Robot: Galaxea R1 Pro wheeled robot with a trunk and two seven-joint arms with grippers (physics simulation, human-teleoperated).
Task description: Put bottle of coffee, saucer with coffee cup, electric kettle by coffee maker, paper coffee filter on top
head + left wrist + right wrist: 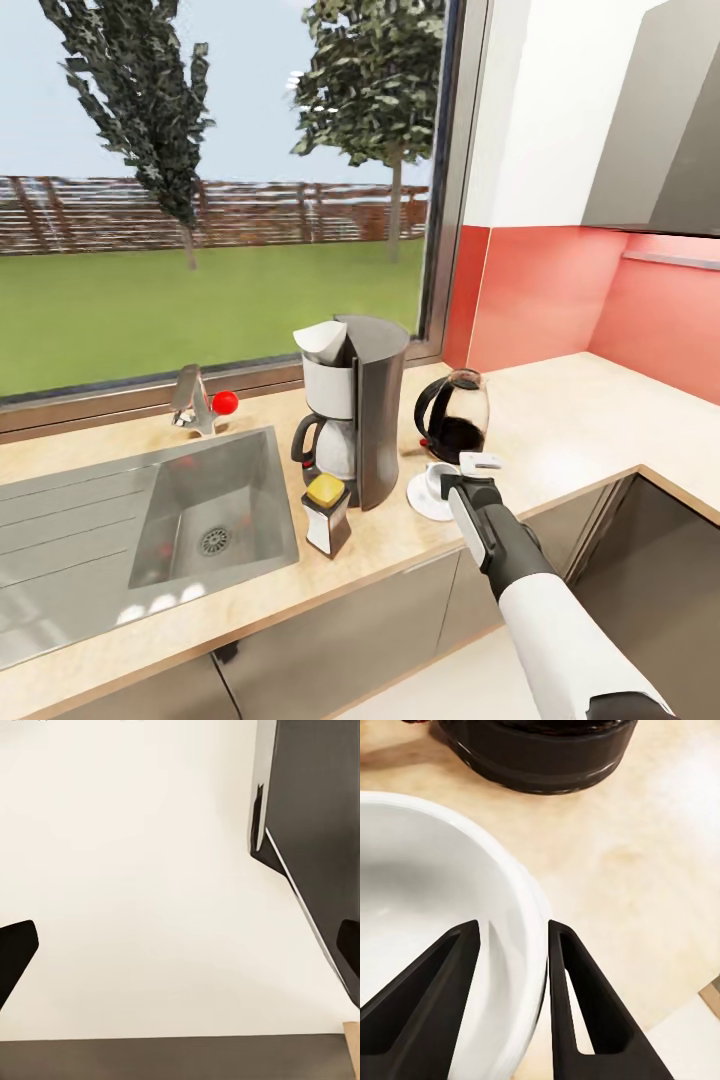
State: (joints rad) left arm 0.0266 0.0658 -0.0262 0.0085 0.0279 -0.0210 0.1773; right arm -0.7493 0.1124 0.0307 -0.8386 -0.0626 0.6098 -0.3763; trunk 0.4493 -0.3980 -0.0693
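On the kitchen countertop (560,430) the dark coffee maker (372,420) stands by the window, a white paper coffee filter (322,341) on its top. Just in front stands the yellow-capped bottle of coffee (327,515). Right of the machine are the glass electric kettle (453,415) and the white saucer (424,500) with the coffee cup (437,480) on it. My right gripper (455,483) reaches down onto the cup. In the right wrist view its fingers (585,1005) straddle the coffee cup's (427,900) wall, the right gripper (514,926) open around it, the kettle's base (540,750) just beyond. My left gripper (180,952) is open, empty.
A steel sink (210,510) with a draining board lies left of the coffee maker, a faucet (193,400) with a red knob behind it. The counter turns a corner at the right under a red backsplash (560,290). A pale surface and a dark panel (315,832) face the left wrist camera.
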